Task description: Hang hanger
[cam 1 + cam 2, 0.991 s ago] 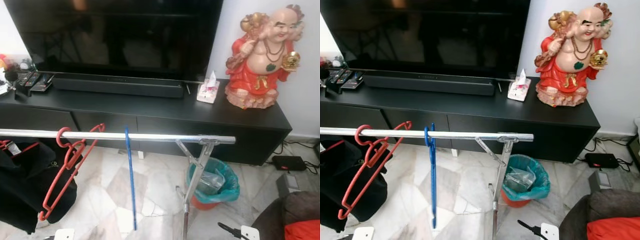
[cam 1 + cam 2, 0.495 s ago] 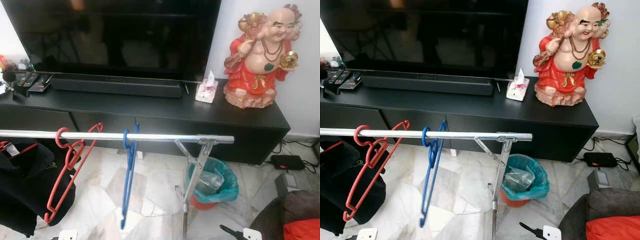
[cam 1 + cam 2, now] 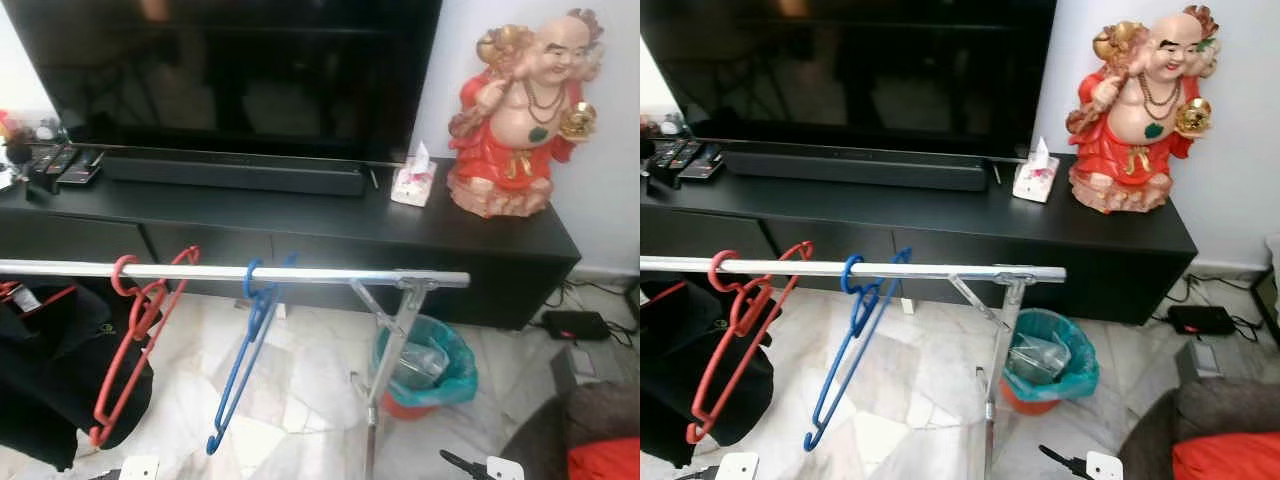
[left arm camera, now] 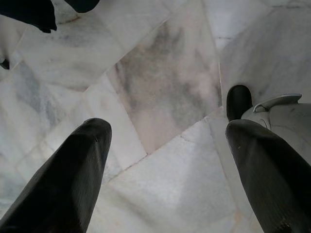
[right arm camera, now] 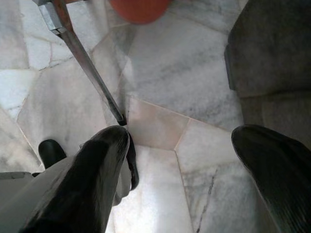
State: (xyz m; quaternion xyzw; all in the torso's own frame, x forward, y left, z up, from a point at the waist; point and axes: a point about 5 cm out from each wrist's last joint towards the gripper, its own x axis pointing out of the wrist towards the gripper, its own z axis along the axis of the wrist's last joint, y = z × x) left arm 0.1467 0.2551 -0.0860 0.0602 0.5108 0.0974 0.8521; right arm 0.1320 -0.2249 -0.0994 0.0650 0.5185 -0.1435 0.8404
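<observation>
Marble floor tiles (image 3: 310,390), pale with grey veining, lie under a chrome garment rail (image 3: 300,273) that runs level in front of a long black TV console (image 3: 300,225). On the console's far left lie remote controls (image 3: 60,165); behind them stands a large dark television (image 3: 240,70) with a black soundbar (image 3: 235,172) at its foot. Along the rail, from the left: a black garment (image 3: 45,365) hangs at the frame edge; just beside it a red hanger (image 3: 135,330) hooks over the bar, its body slanting down to the left. Next, well apart from the red one, the blue hanger (image 3: 245,350) hooks over the rail near its middle. Compared with half a second ago, its lower end has swung farther to the left and sits more oblique; one second ago it appeared nearly vertical and edge-on. No gripper touches it. To the right, the rail's angled support strut (image 3: 395,320) descends to the floor beside a bin lined with a teal bag (image 3: 430,365). On the console stand a tissue box (image 3: 415,180) and, at the right end, a red-robed laughing Buddha statue (image 3: 520,110). A dark cushion (image 3: 580,430) with red fabric occupies the lower right corner. In the wrist views, the left gripper (image 4: 165,170) and right gripper (image 5: 180,179) both point at bare floor, each with its two black fingers spread wide and holding nothing.
</observation>
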